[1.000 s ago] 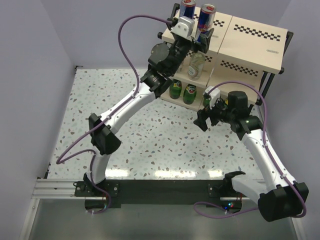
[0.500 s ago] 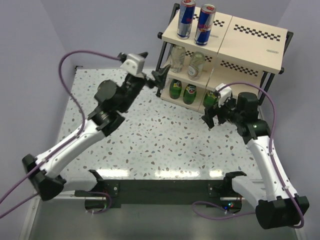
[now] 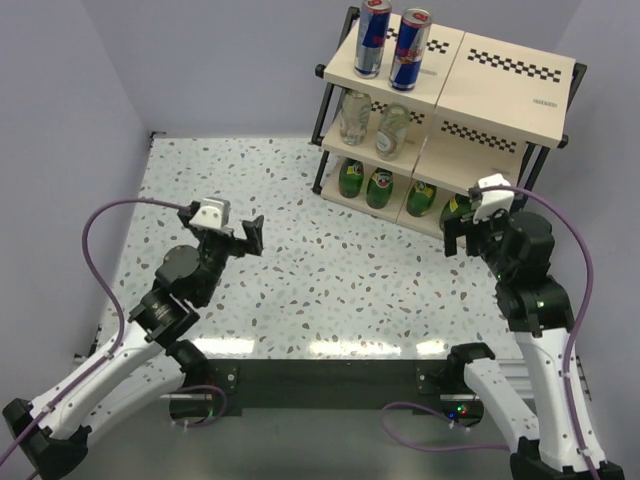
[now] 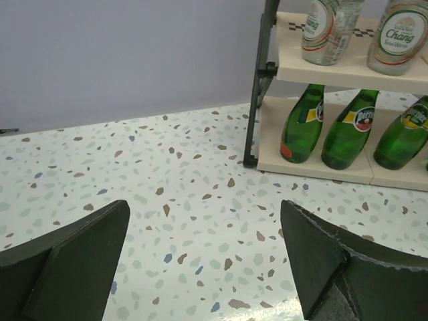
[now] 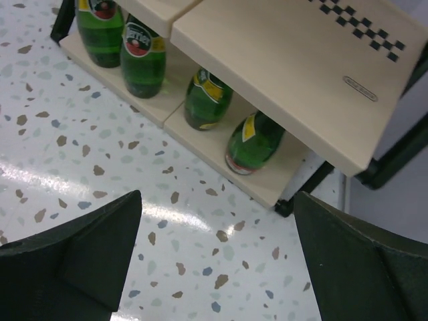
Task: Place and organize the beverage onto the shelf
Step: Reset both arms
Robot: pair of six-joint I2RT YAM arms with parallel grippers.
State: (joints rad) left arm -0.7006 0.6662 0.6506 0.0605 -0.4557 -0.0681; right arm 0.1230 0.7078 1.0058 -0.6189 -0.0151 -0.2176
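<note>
The shelf point(image 3: 500, 80) stands at the back right. Two blue-and-silver cans point(image 3: 375, 38) stand on its top board, two clear bottles point(image 3: 354, 118) on the middle board, and a row of green bottles point(image 3: 379, 188) on the bottom board. My left gripper point(image 3: 250, 238) is open and empty over the table's left middle, facing the shelf. In the left wrist view point(image 4: 204, 254) green bottles point(image 4: 348, 130) show ahead. My right gripper point(image 3: 458, 228) is open and empty just in front of the rightmost green bottle point(image 5: 254, 144), which leans. It shows in the right wrist view point(image 5: 217, 261).
The speckled white table point(image 3: 300, 270) stretches in front of the shelf. Pale walls close in the left and back. The shelf's black leg point(image 4: 257, 87) stands at its left front corner. A second black leg point(image 5: 388, 160) is at the right.
My left arm has swung back from the shelf's upper boards to the table's left middle. My right gripper has moved up and to the right, along the green bottles.
</note>
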